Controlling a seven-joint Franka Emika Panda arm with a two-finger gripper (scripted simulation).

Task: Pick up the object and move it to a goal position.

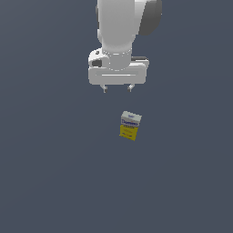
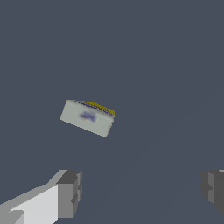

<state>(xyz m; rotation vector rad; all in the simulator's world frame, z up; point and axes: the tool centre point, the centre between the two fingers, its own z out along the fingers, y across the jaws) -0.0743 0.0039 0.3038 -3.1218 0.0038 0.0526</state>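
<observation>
Box: the object point(image 1: 130, 125) sits a little below and right of the exterior frame's centre, on a plain dark floor point(image 1: 50, 182); white top with blue lettering, yellow lower half, turned slightly askew.
Gripper: the gripper point(image 1: 117, 88) hangs in the upper middle of the exterior frame, fingers spread wide, holding nothing, well apart from the box.
Reason for the pose: open jaws above a narrower box suggest an approach not yet begun in earnest; the hand must likely shift sideways and match the box's skew.
Wrist view: the box point(image 2: 87, 117) shows its white end left of centre; the fingertips point(image 2: 70, 192) appear low in the frame, one cut off at the right edge.
Hard to tell: lettering is blurred; the arm's upper part leaves the frame; no goal marker is visible.
</observation>
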